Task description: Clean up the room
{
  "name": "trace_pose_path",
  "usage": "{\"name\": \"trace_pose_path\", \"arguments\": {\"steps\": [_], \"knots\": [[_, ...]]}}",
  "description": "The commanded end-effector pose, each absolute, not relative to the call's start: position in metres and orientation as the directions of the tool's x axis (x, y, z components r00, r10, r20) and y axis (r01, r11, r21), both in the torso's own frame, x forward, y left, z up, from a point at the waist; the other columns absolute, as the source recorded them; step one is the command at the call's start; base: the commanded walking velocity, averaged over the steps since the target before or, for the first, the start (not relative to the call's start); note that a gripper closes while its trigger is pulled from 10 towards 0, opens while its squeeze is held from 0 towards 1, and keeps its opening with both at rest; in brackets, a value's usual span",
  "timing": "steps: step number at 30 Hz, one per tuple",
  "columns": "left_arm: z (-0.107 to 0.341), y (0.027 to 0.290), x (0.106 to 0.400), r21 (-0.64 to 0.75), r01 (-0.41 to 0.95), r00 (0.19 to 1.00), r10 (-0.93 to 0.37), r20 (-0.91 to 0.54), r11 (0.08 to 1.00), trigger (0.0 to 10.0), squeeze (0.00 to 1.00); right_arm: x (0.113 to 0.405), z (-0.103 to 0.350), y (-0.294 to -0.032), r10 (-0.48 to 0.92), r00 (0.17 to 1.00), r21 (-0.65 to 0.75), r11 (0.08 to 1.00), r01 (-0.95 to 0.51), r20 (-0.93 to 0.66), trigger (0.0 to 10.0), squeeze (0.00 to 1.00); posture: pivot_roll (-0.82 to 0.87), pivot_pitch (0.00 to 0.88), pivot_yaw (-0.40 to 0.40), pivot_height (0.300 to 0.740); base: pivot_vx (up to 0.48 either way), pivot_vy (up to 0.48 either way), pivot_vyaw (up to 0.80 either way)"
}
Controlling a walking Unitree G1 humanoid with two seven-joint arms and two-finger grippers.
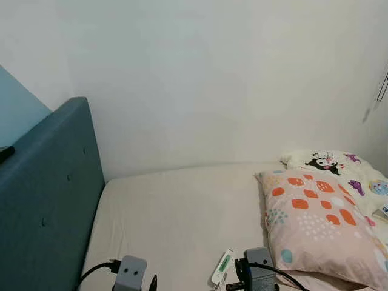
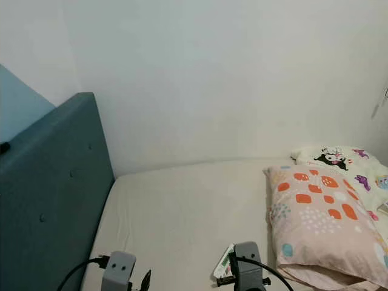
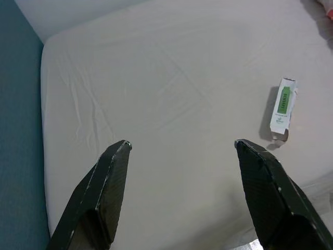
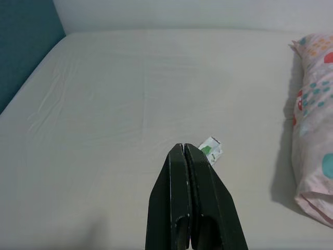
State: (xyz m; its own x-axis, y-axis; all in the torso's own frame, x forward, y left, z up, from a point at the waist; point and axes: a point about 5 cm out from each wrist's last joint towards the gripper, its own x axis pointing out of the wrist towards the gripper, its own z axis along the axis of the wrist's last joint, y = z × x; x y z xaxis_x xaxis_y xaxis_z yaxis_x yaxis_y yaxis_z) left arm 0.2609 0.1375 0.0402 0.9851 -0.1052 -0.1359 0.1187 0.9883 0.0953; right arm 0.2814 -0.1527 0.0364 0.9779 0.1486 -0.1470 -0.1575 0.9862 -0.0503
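Left eye view: white wall (image 1: pixel 212 79) behind, bed (image 1: pixel 176 218) with pale cream sheet running across the frame. Teal padded headboard (image 1: pixel 45 194) with button tufts stands along the bed's left edge.

Pillow (image 1: pixel 321 227) on the right side of the bed: pink, printed with orange blocks, white dots and teal spots. Second pillow (image 1: pixel 345 170) behind it against the wall, white with cartoon figures; no words legible on either.

Box (image 3: pixel 282 108), small, white with a green label strip, lies flat on the sheet near the bed's near edge, just left of the pink pillow and apart from it. Printing on the green strip runs lengthwise but is too small to read; no brand can be made out.

Left pincer (image 3: pixel 182 151) hovers over bare sheet, fingers spread wide, nothing between them; box lies off to its right, well apart.

Right pincer (image 4: pixel 186 151) has its fingers pressed together, holding nothing, tips above the sheet with the box just beyond them. Contact with the box cannot be told.

Grey wrist housings and black cables show at the lower edge of both eye views.
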Motion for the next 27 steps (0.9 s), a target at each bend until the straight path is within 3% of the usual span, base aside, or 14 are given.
{"name": "trace_pose_path", "arguments": {"steps": [1, 27], "knots": [[0.0386, 0.1388, 0.2614, 0.080, 0.111, 0.984, -0.098, -0.146, 0.991, 10.0, 0.00, 0.2785, 0.0306, -0.1536, 0.143, 0.974, -0.045, 0.987, -0.153, -0.178, 10.0, 0.00, 0.01, 0.076, -0.029, 0.740, 0.000, 0.000, 0.00], [0.0356, 0.1420, 0.2581, 0.112, 0.087, 0.986, -0.069, -0.151, 0.990, 10.0, 0.00, 0.2782, 0.0299, -0.1532, 0.154, 0.970, -0.070, 0.983, -0.169, -0.187, 10.0, 0.00, 0.01, 0.061, -0.032, 0.740, 0.000, 0.000, 0.00]]}}
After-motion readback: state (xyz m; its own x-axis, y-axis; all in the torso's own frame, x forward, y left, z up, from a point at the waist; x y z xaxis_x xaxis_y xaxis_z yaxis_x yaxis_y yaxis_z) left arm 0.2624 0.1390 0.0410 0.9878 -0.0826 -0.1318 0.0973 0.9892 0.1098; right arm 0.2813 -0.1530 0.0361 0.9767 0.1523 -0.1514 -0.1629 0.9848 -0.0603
